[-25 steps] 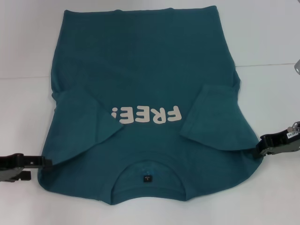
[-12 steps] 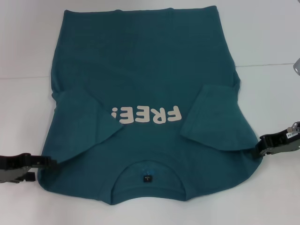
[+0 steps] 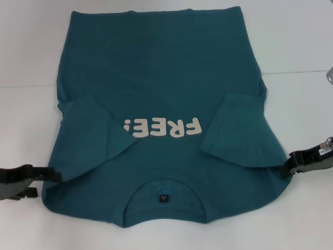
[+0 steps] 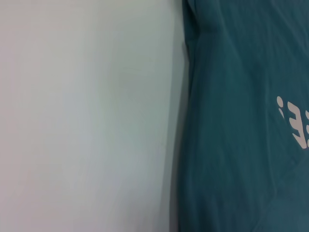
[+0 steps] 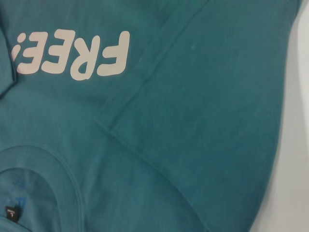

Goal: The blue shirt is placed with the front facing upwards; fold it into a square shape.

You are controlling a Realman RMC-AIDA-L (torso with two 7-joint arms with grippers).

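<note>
**Both grippers at shoulder edges of teal shirt, sleeves folded in**

Large dark teal-blue short-sleeved cotton T-shirt (image 3: 156, 94) lying flat, front up, on plain white tabletop (image 3: 296, 41). Collar end nearest robot, hem at far side. Cream "FREE!" print (image 3: 161, 127) reading upside down in head view, roughly midway between the two grippers and a little farther out. Round ribbed collar (image 3: 164, 190) with small dark neck label (image 3: 163, 198) between the grippers, slightly nearer the robot than their tips.

Both short sleeves folded inward over the chest: left sleeve (image 3: 96, 138) just beyond and inboard of left gripper, right sleeve (image 3: 237, 133) just beyond and inboard of right gripper, each flanking the print.

Left gripper (image 3: 52, 174), black, low at table level, tip overlapping the shirt's left shoulder edge. Jaw state: wide open, not clamped on cloth. Left wrist view showing only shirt side edge (image 4: 241, 145), bare table beside it, a sliver of the print.

Right gripper (image 3: 287, 165), black, low at table level, tip touching the shirt's right shoulder edge. Jaw state: cannot tell whether clamped on cloth or loose. Right wrist view showing folded sleeve seam, print, collar curve and label; own fingers not visible.

Fabric mostly smooth, light creases near left sleeve fold.
</note>
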